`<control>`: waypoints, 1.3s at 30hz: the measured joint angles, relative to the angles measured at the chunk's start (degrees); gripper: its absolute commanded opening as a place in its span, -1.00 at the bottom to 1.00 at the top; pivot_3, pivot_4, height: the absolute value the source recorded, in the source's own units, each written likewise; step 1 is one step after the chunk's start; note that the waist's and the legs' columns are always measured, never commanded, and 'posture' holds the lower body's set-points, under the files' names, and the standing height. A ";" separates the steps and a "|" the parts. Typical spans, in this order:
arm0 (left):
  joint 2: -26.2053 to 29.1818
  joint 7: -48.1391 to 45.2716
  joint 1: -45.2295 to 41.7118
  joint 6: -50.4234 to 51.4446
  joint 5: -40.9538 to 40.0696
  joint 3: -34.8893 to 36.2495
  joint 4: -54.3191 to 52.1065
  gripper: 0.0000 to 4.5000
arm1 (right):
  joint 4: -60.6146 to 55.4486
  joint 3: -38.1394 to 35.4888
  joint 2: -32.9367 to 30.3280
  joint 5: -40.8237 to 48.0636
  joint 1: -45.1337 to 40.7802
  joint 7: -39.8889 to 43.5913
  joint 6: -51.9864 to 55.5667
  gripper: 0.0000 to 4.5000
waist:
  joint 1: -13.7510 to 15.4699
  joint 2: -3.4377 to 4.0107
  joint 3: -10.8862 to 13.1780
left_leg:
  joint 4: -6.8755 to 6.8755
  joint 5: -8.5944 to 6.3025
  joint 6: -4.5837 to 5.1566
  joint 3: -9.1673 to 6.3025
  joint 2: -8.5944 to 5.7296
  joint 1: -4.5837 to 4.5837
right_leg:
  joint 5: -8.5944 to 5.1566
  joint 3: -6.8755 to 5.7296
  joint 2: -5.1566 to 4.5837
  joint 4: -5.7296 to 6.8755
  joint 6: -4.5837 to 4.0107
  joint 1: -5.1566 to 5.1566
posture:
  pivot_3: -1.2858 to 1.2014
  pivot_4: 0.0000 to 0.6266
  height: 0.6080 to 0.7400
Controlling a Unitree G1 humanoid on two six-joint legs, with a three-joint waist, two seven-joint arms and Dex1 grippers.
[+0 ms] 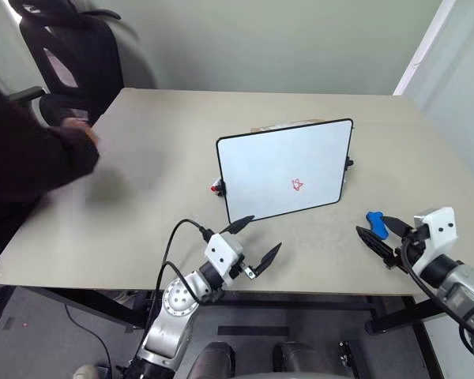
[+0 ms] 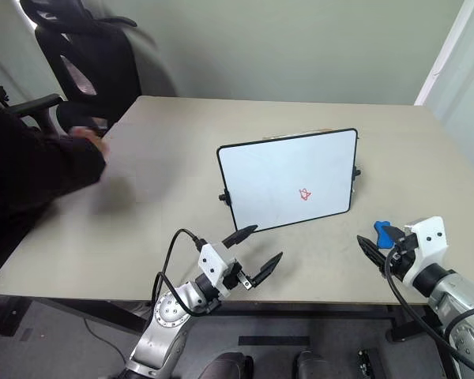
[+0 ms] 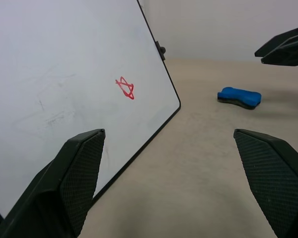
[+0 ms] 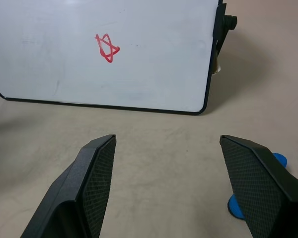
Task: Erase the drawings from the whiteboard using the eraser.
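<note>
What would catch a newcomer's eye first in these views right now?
The whiteboard stands propped at mid-table, with one small red drawing on its lower right part. The bright blue eraser lies on the table to the board's right, just ahead of the open right gripper. The left gripper hangs open at the near edge, and a person's dark sleeve reaches in from the left.

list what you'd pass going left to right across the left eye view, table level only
Person's dark sleeve → left end effector with two black fingers → white rectangular whiteboard with thin black frame → small red marker scribble → bright blue bone-shaped plastic eraser → right end effector
</note>
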 measured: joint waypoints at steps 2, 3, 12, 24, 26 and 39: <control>0.43 0.53 0.77 0.31 0.12 0.04 -2.42 1.00 | 0.16 0.72 0.04 -0.12 -0.09 0.00 0.00 0.58 | -0.01 0.00 0.00 | 0.00 0.00 0.00 0.00 0.00 0.00 | 0.00 0.00 0.00 0.00 0.00 0.00 | 0.03 -0.52 0.99; 0.61 0.73 0.82 0.38 0.11 0.15 -2.97 1.00 | 0.29 0.98 0.04 -0.32 -0.10 0.00 -0.04 0.58 | 0.00 0.00 0.00 | 0.00 0.00 0.00 0.00 0.00 0.01 | 0.00 0.00 0.00 0.00 0.00 0.00 | 0.03 -0.52 0.99; 1.20 0.75 -0.35 2.45 -0.38 0.46 -3.24 1.00 | 0.57 1.79 0.61 -0.91 -0.73 -0.63 -0.10 0.58 | 0.00 0.00 0.00 | 0.00 -0.01 -0.02 0.00 -0.01 -0.01 | 0.00 0.04 0.00 -0.01 -0.01 0.00 | 0.03 -0.52 0.99; 0.27 2.17 1.58 2.62 -0.08 0.51 -1.26 1.00 | 1.05 -0.56 -0.63 1.46 -4.87 -1.58 3.69 0.58 | -0.05 -0.01 0.00 | 0.00 -0.05 -0.03 0.02 -0.01 0.02 | 0.00 0.07 0.00 -0.01 0.00 0.00 | 0.03 -0.52 0.99; 0.34 2.25 2.33 2.67 -0.10 0.52 -1.36 1.00 | 2.22 -1.34 -1.21 1.86 -6.34 -2.25 5.20 0.58 | -0.04 -0.04 0.02 | 0.00 -0.04 -0.04 0.01 -0.01 0.01 | 0.00 0.07 0.00 -0.01 0.00 0.00 | 0.03 -0.52 0.99; 0.42 3.54 5.48 3.55 -0.03 0.14 -4.30 1.00 | 22.18 6.29 -9.13 -1.72 -27.05 -8.18 26.39 0.58 | -0.07 0.06 0.00 | -0.02 0.10 0.24 0.05 -0.02 0.03 | 0.05 0.29 0.06 0.08 0.07 -0.07 | 0.03 -0.52 0.99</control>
